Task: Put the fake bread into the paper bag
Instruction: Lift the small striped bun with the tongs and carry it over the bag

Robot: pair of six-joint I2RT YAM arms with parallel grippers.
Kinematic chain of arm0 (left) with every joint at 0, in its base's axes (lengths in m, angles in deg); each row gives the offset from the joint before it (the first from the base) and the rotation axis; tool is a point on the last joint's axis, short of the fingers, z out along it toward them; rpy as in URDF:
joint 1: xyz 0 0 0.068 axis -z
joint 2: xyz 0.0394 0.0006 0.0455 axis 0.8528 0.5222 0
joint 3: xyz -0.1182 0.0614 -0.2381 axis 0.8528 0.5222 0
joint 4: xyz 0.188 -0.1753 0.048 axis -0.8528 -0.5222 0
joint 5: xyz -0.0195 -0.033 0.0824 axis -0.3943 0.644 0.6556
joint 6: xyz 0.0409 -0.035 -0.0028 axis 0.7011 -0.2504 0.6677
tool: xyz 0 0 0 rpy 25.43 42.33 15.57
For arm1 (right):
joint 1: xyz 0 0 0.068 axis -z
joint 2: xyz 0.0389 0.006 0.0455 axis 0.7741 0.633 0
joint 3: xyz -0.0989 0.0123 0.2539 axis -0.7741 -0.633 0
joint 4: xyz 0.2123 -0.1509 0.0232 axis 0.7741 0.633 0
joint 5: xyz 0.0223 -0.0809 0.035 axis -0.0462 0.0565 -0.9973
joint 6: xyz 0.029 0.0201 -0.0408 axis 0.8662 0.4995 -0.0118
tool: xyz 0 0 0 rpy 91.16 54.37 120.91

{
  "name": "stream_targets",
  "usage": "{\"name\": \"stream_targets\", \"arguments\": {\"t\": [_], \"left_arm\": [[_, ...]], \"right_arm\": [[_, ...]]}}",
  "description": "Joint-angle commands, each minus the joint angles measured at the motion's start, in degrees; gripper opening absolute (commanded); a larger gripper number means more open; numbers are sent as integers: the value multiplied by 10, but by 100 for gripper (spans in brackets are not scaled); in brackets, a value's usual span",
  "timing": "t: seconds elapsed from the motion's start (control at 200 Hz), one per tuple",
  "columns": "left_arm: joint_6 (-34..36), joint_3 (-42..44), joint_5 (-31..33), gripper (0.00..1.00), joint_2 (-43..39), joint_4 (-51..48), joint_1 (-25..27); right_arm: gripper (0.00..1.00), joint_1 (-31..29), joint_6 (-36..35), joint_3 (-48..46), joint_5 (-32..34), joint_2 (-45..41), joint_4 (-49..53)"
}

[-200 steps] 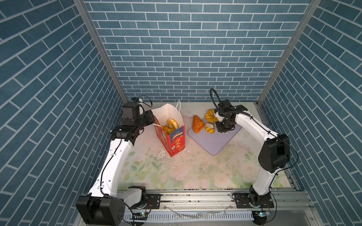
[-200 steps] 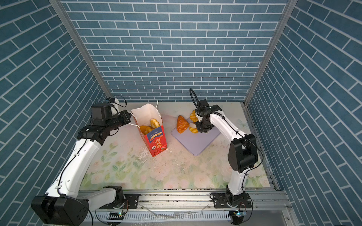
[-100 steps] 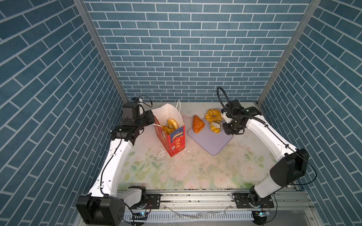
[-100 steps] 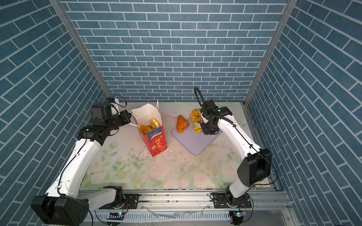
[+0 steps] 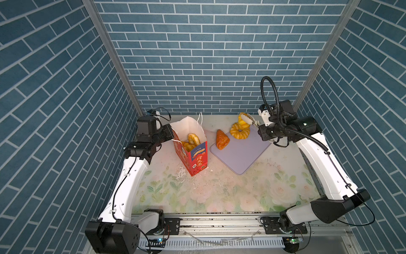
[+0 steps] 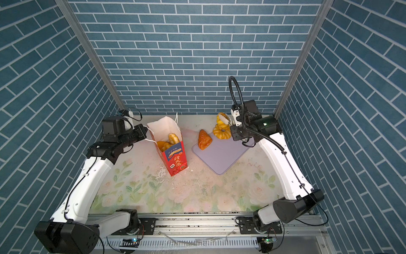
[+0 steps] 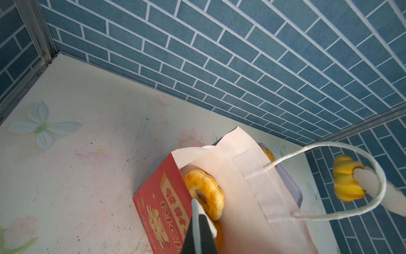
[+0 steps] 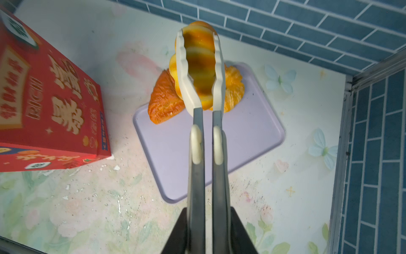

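1. Right wrist view: the paper bag (image 8: 50,99) shows "RICH" in gold capitals among large gold Chinese characters on its red face; in both top views its blue panel carries what looks like "100%" above more characters
2. The right claw (image 8: 198,35) is pinching a ridged roll (image 8: 200,63) between its white scalloped fingers (image 8: 183,72); the roll's end pokes past the tips, and it hangs clear of the lilac tray (image 5: 241,158)
3. In both top views the held roll sits right of centre, just above a ring donut (image 5: 240,132) on the tray's far corner. A croissant (image 5: 222,139) lies on the tray's left edge, between the donut and the bag. The bag stands left of centre, apart from this claw
4. The left claw (image 7: 196,211) is pressed together on the bag's white cord (image 5: 176,140) at the rim; a second donut (image 7: 212,189) leans inside the bag over more yellow pastries
5. A second ago the right claw was low on the tray among the pastries. Now the roll is lifted further up the frame, and the arm's elbow has swung out toward the lower right. Bag, croissant and left arm are unchanged
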Motion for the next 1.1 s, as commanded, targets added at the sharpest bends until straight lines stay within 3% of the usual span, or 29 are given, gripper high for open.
{"name": "stream_targets", "arguments": {"t": [0.0,0.15,0.46,0.82,1.095], "left_arm": [[4,8,-7,0,-10,9,2],[3,8,-5,0,-10,10,2],[-4,14,-2,0,-9,13,3],[-5,11,0,0,-6,8,3],[-3,8,-1,0,-5,9,3]], "right_arm": [[16,-12,-5,43,-27,-17,-37],[16,-46,-39,99,-60,1,-54],[16,-159,-131,208,-57,86,-50],[17,-232,-174,215,-113,133,-62],[17,-254,-187,218,-60,176,-19]]}}
